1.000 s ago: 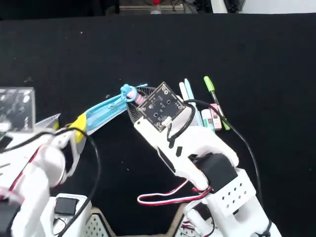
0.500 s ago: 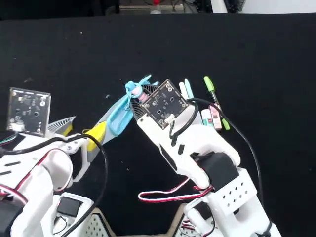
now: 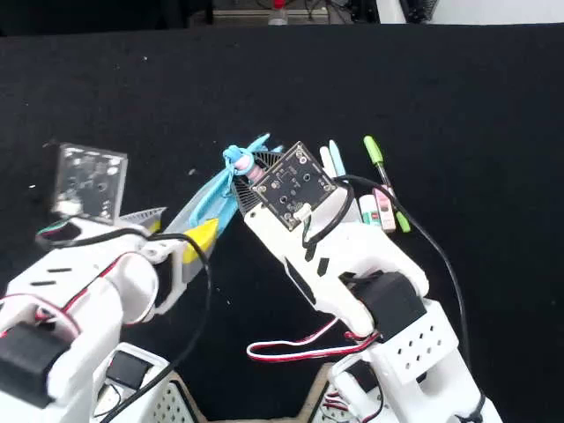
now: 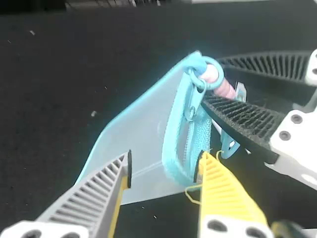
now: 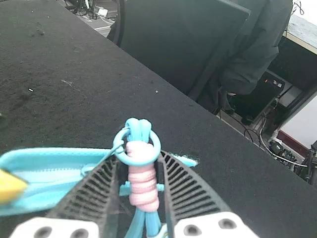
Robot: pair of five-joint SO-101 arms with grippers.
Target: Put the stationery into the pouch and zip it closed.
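One pouch (image 4: 143, 144) is straddled by the spread left claw (image 4: 166, 161), its pink cord (image 5: 142, 184) pinched in the right claw (image 5: 139, 158), one green pen (image 3: 381, 172) seen from high

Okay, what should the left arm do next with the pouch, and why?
Probably close the left gripper on the pouch: its fingers straddle the pouch's end, open, while the right gripper clamps the pink cord at the zipper.

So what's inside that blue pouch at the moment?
Nothing shows through the pouch's clear side; the pens lie out on the table. The end by the zip pull is covered by the right gripper, so I cannot see in there.
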